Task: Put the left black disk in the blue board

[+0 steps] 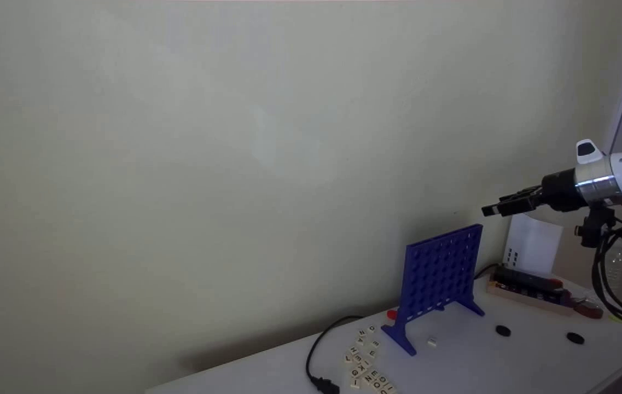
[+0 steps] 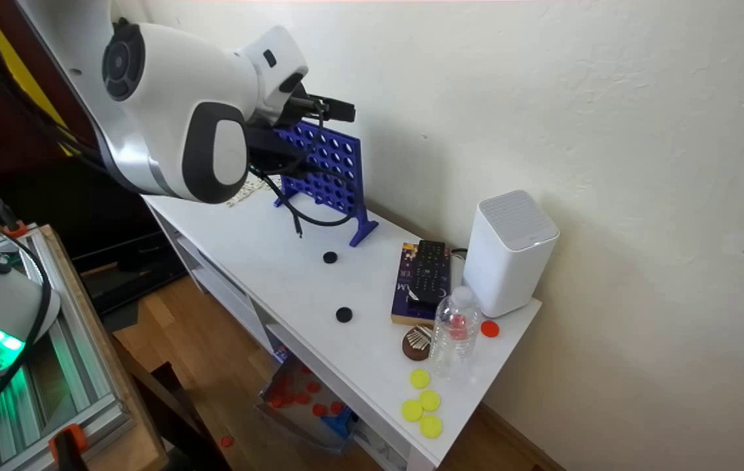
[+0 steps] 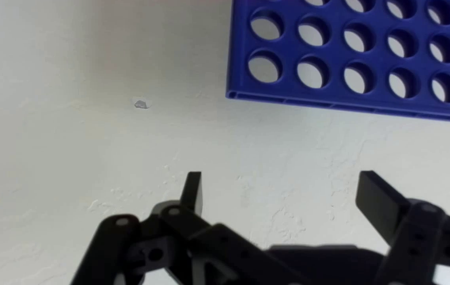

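- Nearest in the wrist view, the Robotiq gripper (image 3: 282,190) has its fingers (image 3: 379,206) spread wide with nothing held between them; it points almost level, toward the wall (image 3: 90,158).
- Lower, on the white tabletop (image 2: 267,255), the left black disk (image 1: 503,330) lies flat, well apart from the gripper and near one end of the blue Connect Four-style board (image 1: 442,271). The right black disk (image 1: 575,338) lies farther from the board; "left" is taken here as the one closer to it.
- The disk looks like thin, stiff plastic: light, tough, and likely to skate on the smooth surface if nudged.
- The best hold is probably across its full width, fingers low on opposite points of the rim, squeezing evenly, since off-centre contact could flip it out.
- Gripped so from above, it would lie flat; turning the gripper level should stand it on edge for dropping in.
- Farther back, the board stands upright near the wall, its slots (image 3: 349,107) showing along one edge in the wrist view. It seems hollow plastic, so a push from the disk could shift or tip it.
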`<move>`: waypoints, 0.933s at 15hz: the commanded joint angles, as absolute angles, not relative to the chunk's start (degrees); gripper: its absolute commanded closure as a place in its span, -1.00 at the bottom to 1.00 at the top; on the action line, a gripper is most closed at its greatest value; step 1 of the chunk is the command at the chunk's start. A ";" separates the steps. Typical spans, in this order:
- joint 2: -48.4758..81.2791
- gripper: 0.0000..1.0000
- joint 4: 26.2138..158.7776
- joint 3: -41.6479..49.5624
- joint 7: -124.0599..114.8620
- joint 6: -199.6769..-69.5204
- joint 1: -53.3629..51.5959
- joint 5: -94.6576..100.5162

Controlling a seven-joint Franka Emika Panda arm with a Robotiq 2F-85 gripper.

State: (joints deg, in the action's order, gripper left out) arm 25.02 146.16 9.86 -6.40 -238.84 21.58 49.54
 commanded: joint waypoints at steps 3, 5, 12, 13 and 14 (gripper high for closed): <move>13.55 -1.00 149.47 12.86 -18.51 -228.77 24.25 62.01; 10.19 -1.00 149.54 13.61 -22.89 -222.76 24.06 64.93; -0.02 -1.00 151.29 10.96 -41.82 -198.26 21.55 77.72; -0.44 -1.00 151.79 10.07 -45.03 -195.90 20.98 80.33; -0.21 -1.00 152.19 9.24 -47.29 -194.03 20.36 81.94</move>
